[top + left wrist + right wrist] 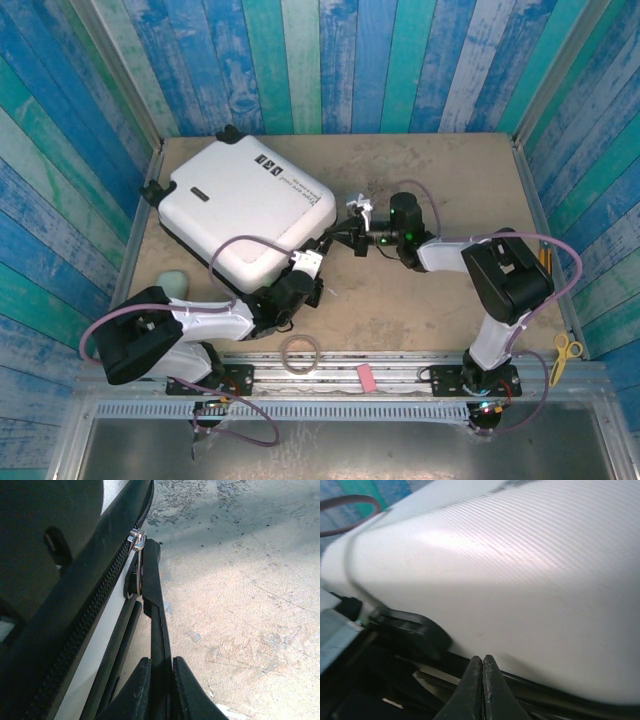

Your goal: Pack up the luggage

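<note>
- Left gripper point(160, 692) fingers sit closest to the left wrist camera, clamped together on a flat black zip pull point(153, 600).
- That pull runs from the fingers up to a metal ring point(137, 540) on the zip point(87, 620) of the luggage point(45, 580), which fills the left of this view; bare table point(250, 605) lies to the right.
- Right gripper point(483, 690) has its fingers pressed together with nothing visible between them, the tips just under the edge of the white shell of the luggage point(520, 580).
- From above, the luggage point(240, 205) lies flat and closed at the far left of the table point(450, 180), white shell up and turned at an angle, wheels toward the left wall.
- Left gripper point(312, 258) is at its near right edge; right gripper point(357, 218) is at its right corner, just beyond the left one.
- Both arms reach in from the near side, and a cable loops over the luggage's near edge.
- Tape roll point(300, 352) and pink block point(366, 376) lie on the rail between the arm bases.
- Yellow-handled scissors point(565, 350) rest at the right edge, well apart from the luggage.
- Pale green thing point(172, 282) lies by the left arm, near the luggage's near left side.
</note>
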Action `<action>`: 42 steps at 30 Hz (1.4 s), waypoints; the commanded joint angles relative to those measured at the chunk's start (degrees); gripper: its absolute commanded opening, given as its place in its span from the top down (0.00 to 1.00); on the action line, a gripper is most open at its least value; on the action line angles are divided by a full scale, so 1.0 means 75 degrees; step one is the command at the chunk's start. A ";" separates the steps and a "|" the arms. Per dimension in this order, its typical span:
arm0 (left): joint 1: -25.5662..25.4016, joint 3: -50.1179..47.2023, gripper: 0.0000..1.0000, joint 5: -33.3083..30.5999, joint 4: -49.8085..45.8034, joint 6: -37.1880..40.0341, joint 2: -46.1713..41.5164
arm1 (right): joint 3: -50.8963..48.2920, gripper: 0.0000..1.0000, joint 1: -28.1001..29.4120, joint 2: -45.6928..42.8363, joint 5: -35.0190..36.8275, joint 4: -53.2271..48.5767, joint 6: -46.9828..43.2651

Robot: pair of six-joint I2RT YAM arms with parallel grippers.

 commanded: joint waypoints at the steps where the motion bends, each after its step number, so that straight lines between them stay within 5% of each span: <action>1: 0.0043 -0.0531 1.00 0.0422 -0.0912 -0.1148 0.0362 | -0.0049 0.97 0.0016 -0.0016 -0.0248 -0.0204 -0.0101; 3: 0.0039 -0.0504 1.00 0.0434 -0.0922 -0.1136 0.0376 | -0.0266 0.72 0.0004 -0.0112 0.0070 -0.0338 -0.0355; 8: 0.0034 -0.0525 1.00 0.0448 -0.0934 -0.1113 0.0377 | -0.0729 0.62 -0.0001 -0.0158 0.0494 -0.0268 -0.0738; 33: 0.0042 -0.0280 1.00 0.0562 -0.0974 -0.0905 0.0778 | 0.0226 0.58 0.0596 0.0980 0.1063 -0.0187 -0.1062; 42: 0.0043 -0.0388 1.00 0.0564 -0.0831 -0.0949 0.0766 | -0.0464 0.55 0.0948 0.0610 0.2714 0.0216 -0.1263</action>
